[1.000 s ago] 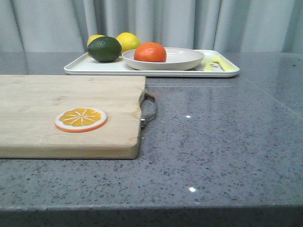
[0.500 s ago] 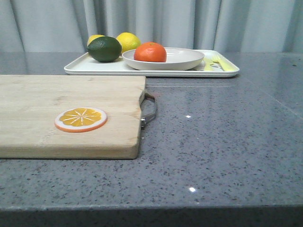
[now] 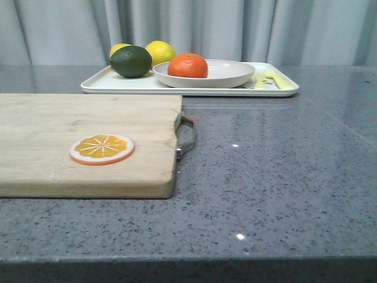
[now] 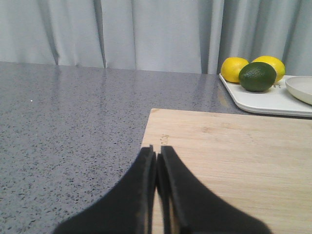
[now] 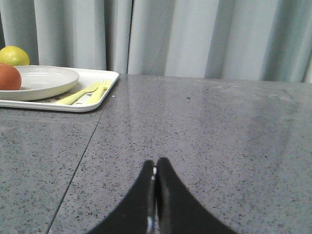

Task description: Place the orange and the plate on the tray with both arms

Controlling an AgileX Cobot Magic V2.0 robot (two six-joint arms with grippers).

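Observation:
The orange (image 3: pixel 188 65) rests in the off-white plate (image 3: pixel 230 75), and the plate stands on the white tray (image 3: pixel 118 85) at the back of the table. In the right wrist view the orange (image 5: pixel 9 77), plate (image 5: pixel 46 80) and tray (image 5: pixel 92 103) show at one side, well ahead of the fingers. My left gripper (image 4: pixel 157 152) is shut with nothing in it, over the near end of the wooden cutting board (image 4: pixel 234 156). My right gripper (image 5: pixel 155 163) is shut and empty over bare countertop. Neither gripper shows in the front view.
A dark green fruit (image 3: pixel 130 61) and two lemons (image 3: pixel 160 52) sit on the tray's left part. A yellow cutlery print (image 3: pixel 271 78) marks its right end. The cutting board (image 3: pixel 53 147) at front left carries a flat orange slice (image 3: pixel 101 149) and has a metal handle (image 3: pixel 187 137).
The whole front view has shifted a pixel or two to the right. Nothing on the table has moved.

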